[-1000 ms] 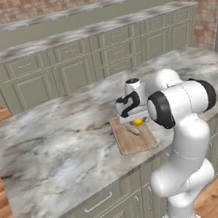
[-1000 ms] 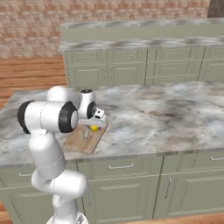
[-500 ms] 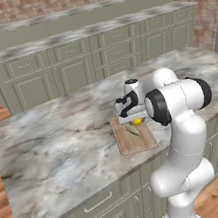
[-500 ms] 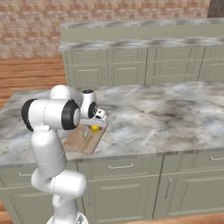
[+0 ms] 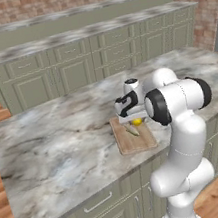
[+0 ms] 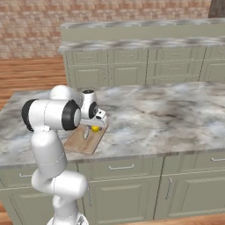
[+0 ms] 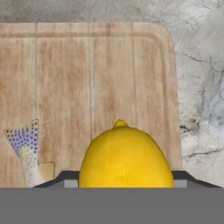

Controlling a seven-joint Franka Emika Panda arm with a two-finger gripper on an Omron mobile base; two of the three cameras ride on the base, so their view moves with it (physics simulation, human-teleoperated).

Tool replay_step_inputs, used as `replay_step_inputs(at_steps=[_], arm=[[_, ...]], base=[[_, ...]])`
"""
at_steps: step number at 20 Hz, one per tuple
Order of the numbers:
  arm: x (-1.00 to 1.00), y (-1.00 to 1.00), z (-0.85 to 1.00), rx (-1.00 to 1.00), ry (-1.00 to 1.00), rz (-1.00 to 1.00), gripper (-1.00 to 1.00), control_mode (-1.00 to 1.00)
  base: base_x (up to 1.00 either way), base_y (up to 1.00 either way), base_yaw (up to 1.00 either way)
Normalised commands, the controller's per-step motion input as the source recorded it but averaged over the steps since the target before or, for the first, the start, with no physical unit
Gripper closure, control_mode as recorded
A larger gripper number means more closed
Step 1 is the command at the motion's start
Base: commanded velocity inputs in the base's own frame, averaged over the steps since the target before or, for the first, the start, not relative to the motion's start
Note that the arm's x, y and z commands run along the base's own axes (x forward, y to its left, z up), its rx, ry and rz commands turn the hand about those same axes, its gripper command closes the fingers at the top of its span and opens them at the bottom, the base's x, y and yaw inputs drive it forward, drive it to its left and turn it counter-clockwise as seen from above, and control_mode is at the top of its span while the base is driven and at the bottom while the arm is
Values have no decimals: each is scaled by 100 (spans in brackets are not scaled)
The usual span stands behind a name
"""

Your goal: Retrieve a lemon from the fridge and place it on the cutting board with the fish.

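The yellow lemon [image 7: 126, 161] sits between my gripper's [image 7: 124, 180] two dark fingertips, and the gripper is open around it. It lies on the far right part of the tan wooden cutting board [image 7: 87, 87]. The speckled greenish-grey fish [image 7: 26, 153] lies on the board to the lemon's left in the hand view. From the left base view, the lemon [image 5: 137, 122] lies on the board [image 5: 137, 141], beside the fish [image 5: 131, 131]. The right base view shows the same lemon [image 6: 94, 128], fish [image 6: 86, 134] and board [image 6: 81, 143]. The fridge is out of view.
The board lies near the front edge of a grey marble island counter [image 5: 55, 140]. Bare marble [image 7: 197, 87] lies right of the board in the hand view. Green cabinets with a marble top [image 5: 85, 49] line the brick back wall.
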Motion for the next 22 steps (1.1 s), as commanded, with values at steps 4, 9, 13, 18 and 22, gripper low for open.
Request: replay_step_inputs(at_steps=[4,9,13,18,22], arm=[[0,3,0,0,1,-9,-100,-100],[0,9,1,0,6,-15,-100,-100],[0,10,8,-1,9,-16,-100,-100],[0,5,20,-3,11,-14,-100,-100],[-6,0,31,-1,8,-12,-100,-100]], base=[[0,0,0],[0,0,0],[0,0,0],[0,0,0],[0,0,0]])
